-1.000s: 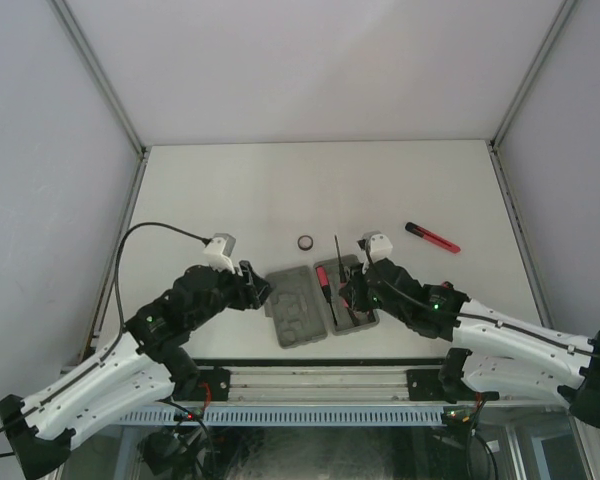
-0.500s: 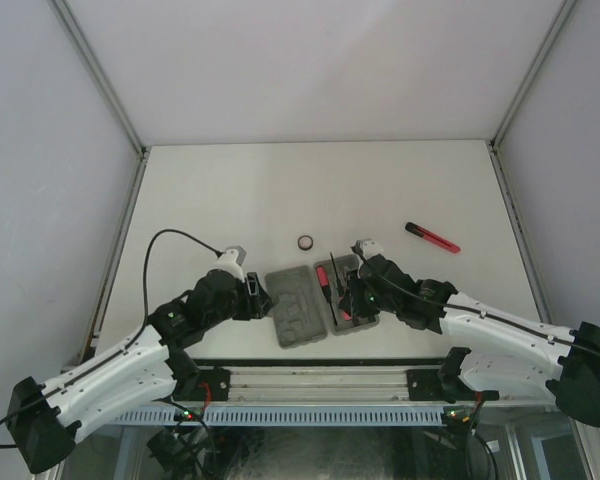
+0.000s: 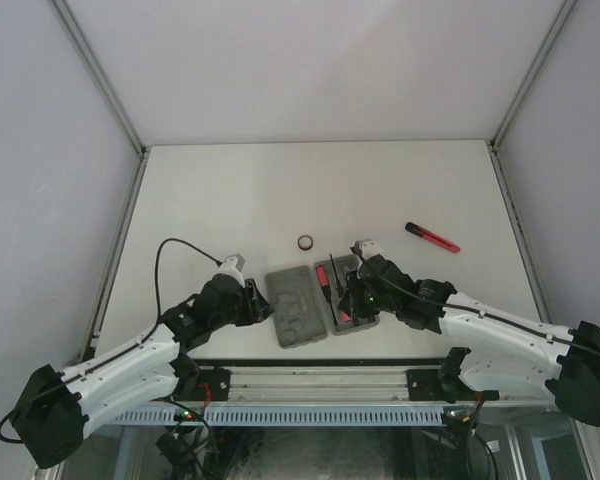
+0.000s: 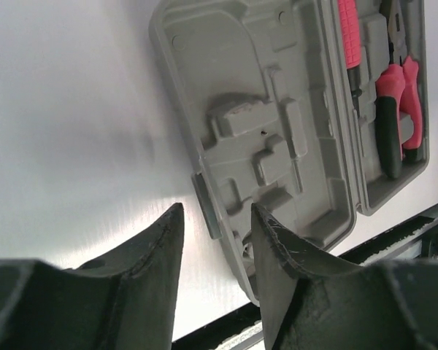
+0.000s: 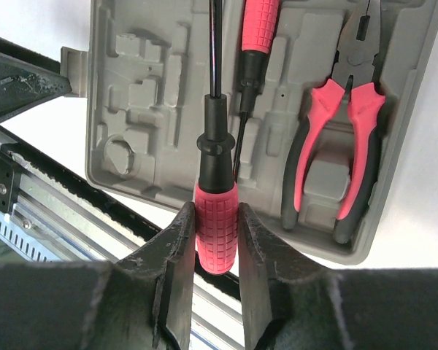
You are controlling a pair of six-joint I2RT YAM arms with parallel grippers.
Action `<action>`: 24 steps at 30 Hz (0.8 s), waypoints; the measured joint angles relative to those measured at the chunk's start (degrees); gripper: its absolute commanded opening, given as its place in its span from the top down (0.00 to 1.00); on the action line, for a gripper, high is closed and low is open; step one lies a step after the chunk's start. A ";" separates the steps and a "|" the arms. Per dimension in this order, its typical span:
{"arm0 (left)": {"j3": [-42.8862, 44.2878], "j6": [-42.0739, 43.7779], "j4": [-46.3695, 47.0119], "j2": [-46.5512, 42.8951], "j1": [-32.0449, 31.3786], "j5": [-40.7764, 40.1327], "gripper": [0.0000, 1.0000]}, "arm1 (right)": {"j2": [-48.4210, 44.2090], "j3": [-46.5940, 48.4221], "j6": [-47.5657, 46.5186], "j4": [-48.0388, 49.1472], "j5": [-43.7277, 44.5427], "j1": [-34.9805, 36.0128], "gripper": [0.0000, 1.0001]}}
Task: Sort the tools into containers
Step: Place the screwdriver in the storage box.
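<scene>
The grey case (image 3: 292,305) lies open in two halves near the table's front edge. My left gripper (image 3: 254,300) is at the case's left rim. Its jaws stand apart on either side of the rim and latch tab (image 4: 204,208), the right one over the empty left half (image 4: 263,109). My right gripper (image 3: 352,290) is shut on a red-handled screwdriver (image 5: 217,219) above the right half, shaft pointing away. Red-handled pliers (image 5: 343,146) and a second screwdriver (image 5: 257,29) lie in recesses there. A black ring (image 3: 305,242) lies behind the case and a slim red-black tool (image 3: 432,237) to its right.
A metal rail (image 3: 320,378) runs just in front of the case along the table's near edge. The left arm's black cable (image 3: 180,245) loops over the table at the left. Walls close the table at the back and on both sides.
My left gripper has come down to the case's left rim, and its jaws have narrowed. My right gripper came down slightly over the case with the screwdriver, then held.
</scene>
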 measured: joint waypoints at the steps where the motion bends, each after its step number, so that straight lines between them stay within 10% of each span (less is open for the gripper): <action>1: -0.02 -0.15 0.59 0.46 0.26 0.22 0.58 | 0.02 0.00 0.00 0.00 0.00 0.11 0.97; 24: -0.76 -0.22 7.39 6.25 3.63 3.52 0.89 | 1.03 0.00 -0.26 0.00 0.00 0.20 0.97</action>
